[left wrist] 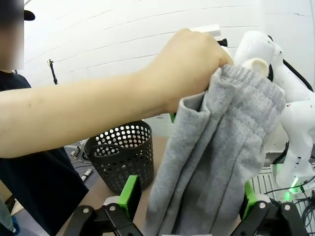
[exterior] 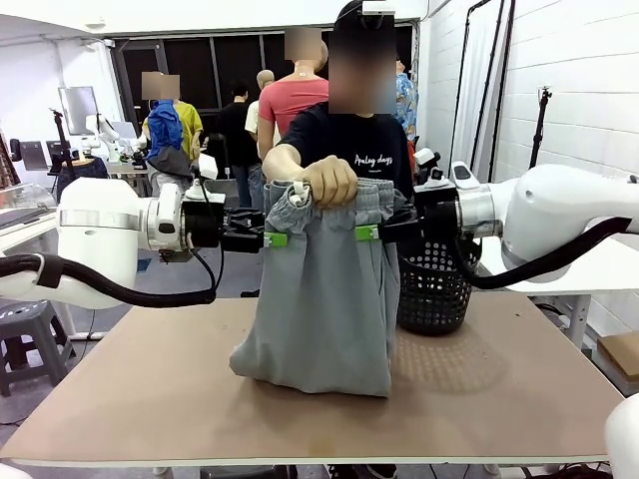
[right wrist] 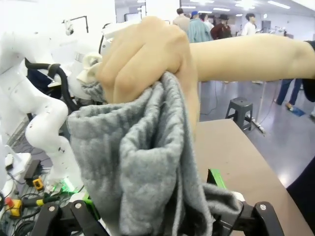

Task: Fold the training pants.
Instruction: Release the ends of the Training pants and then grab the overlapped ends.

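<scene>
A person's hand point(exterior: 327, 182) holds the light grey training pants point(exterior: 324, 299) up by the bunched waistband, and their lower end rests on the table point(exterior: 150, 389). My left gripper point(exterior: 272, 239) sits at the pants' left edge, my right gripper point(exterior: 367, 234) at their right edge. Both are open. In the left wrist view the training pants point(left wrist: 216, 162) hang between the spread green-padded fingers point(left wrist: 129, 194) of the left gripper point(left wrist: 189, 204). In the right wrist view the training pants point(right wrist: 142, 162) lie between the wide jaws of the right gripper point(right wrist: 152, 209), under the person's fist point(right wrist: 142, 59).
A black mesh basket point(exterior: 434, 289) stands on the table behind the pants at the right, near my right arm. The person stands at the far table edge. A grey stool point(exterior: 30, 329) is on the floor at the left.
</scene>
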Tool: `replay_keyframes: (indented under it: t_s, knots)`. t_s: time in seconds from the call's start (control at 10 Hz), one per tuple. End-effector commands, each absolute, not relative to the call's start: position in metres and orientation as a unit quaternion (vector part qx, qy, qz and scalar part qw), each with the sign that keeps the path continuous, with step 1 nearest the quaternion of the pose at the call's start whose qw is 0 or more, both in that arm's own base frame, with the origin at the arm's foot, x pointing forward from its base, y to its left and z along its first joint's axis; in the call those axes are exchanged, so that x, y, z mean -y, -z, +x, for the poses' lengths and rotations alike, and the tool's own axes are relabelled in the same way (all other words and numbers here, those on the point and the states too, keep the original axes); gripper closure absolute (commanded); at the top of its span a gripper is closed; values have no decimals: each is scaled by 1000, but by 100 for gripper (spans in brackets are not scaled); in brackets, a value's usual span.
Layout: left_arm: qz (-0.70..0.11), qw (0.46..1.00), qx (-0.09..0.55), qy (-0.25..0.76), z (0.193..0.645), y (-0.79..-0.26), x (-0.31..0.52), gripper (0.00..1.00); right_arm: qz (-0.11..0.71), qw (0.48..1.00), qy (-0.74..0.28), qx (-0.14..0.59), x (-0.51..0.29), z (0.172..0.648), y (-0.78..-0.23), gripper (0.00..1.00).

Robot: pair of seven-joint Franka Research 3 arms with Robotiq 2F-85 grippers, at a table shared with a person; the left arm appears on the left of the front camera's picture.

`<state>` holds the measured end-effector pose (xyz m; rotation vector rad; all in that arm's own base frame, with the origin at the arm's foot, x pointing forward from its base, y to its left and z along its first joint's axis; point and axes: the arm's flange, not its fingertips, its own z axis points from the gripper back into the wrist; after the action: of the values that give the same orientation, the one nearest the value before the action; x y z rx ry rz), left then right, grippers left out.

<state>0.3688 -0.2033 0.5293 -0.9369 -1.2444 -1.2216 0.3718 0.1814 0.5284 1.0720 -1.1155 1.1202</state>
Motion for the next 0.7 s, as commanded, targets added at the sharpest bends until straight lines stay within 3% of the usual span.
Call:
replay_keyframes:
  t_s: [0.0,0.6]
  knots:
    - [-410,557,525,496,373,-531,210,0,443,569,-485,495,-185,343,-495,0]
    - [-443,561,501,487,374,-521,230,0,427,559,-498,507,-194,353,-490,0]
